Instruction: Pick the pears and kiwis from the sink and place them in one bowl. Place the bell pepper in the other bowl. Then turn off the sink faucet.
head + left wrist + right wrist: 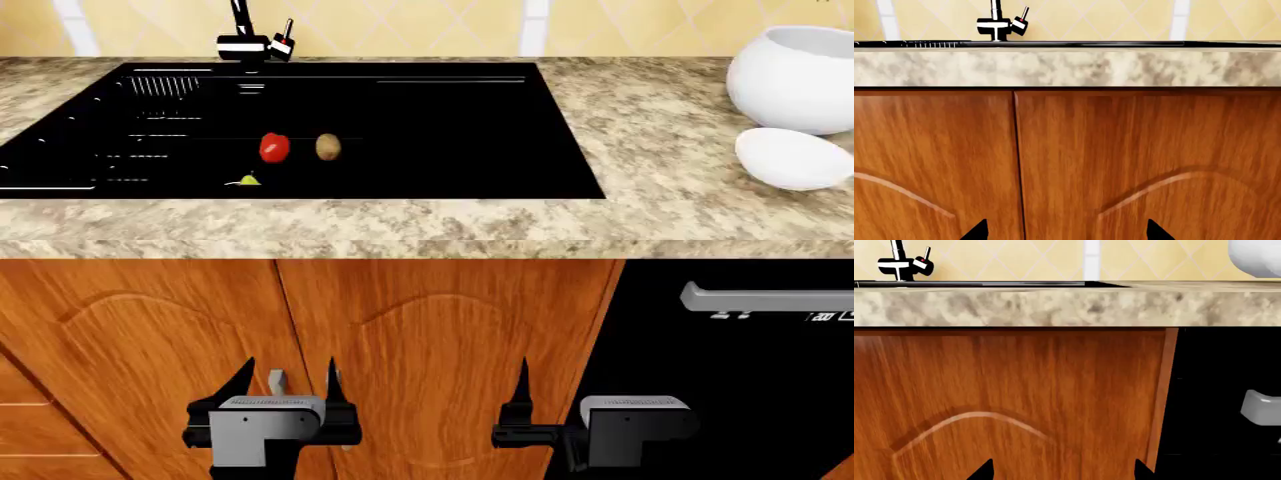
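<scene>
Left gripper and right gripper, both spread wide and empty, hang low before the brown wooden cabinet doors. Above and beyond them, in the glossy black rectangular sink, lie the glossy red bell pepper, the brown egg-shaped kiwi and, possibly, a yellow-green pear. All look light, smooth and rollable; best gripped across the middle.
</scene>
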